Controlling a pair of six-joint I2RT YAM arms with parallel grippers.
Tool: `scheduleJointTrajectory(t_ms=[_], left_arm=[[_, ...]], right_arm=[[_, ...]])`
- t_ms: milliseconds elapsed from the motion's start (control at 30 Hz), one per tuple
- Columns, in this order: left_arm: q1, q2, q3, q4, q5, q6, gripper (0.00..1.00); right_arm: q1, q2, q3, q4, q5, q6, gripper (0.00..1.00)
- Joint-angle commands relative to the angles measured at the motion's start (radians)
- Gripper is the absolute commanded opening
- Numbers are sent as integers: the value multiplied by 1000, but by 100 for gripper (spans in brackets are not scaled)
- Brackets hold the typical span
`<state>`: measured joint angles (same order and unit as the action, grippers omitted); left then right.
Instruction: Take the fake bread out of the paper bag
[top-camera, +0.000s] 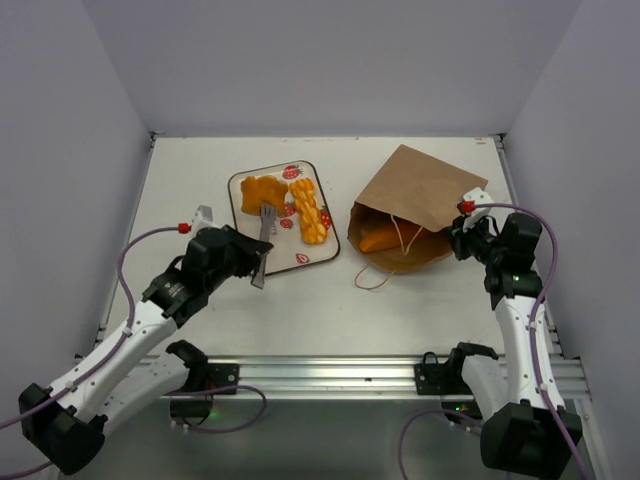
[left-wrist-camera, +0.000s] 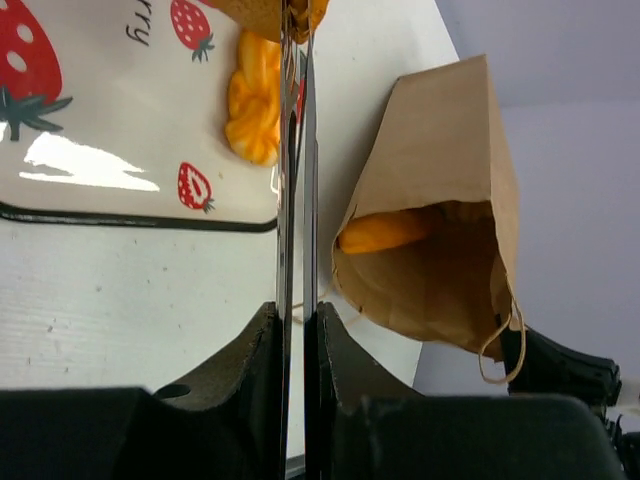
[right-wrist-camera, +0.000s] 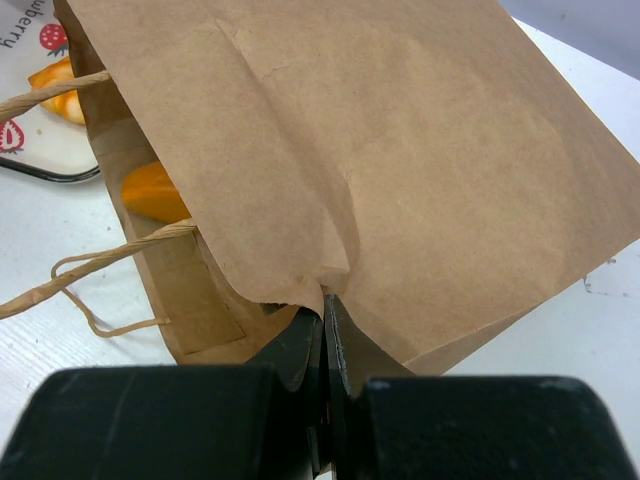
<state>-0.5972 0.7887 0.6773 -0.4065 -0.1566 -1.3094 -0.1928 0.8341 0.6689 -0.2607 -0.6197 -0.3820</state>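
Two glossy orange plastic toy breads lie on the white tray printed with red strawberries (top-camera: 322, 250): a chunky golden piece (top-camera: 260, 192) at its far left and a braided loaf (top-camera: 309, 210) just right of it; a third orange bread (top-camera: 378, 238) sits inside the brown kraft paper bag (top-camera: 425, 195), visible through the open mouth, which faces the front of the table; the bag lies on its side on the white table (top-camera: 200, 170), its twisted paper loop handles (right-wrist-camera: 50, 97) hanging at the mouth. The left gripper (top-camera: 255, 262) is clamped narrow on the silver metal tongs (top-camera: 266, 225), their arms pressed nearly together and their tips over the tray beside the golden piece; whether they touch it I cannot tell. The right gripper (right-wrist-camera: 325, 318) pinches the bag's upper mouth edge, its fingers (right-wrist-camera: 290, 350) squeezed onto the paper.
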Motion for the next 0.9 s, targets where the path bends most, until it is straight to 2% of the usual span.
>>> scheduleJointTrajectory(t_ms=[0,233,400,700,867], left_arm=[[107,52,45,194,132,87,0],[257,197,47,331,310,84,0],[332,282,71,368,339,75,0],[378,422,136,436,422,42,0],[384,477,185,408,442,33,0]], right_arm=[[-10,-16,11,35,5,5,0],[-11,-6,9,38,-5,2,0],[-11,-3,8,38,-8,-3,0],[-13,-4,5,37,-12,-3,0],[-13,-4,5,38,-15,-3,0]])
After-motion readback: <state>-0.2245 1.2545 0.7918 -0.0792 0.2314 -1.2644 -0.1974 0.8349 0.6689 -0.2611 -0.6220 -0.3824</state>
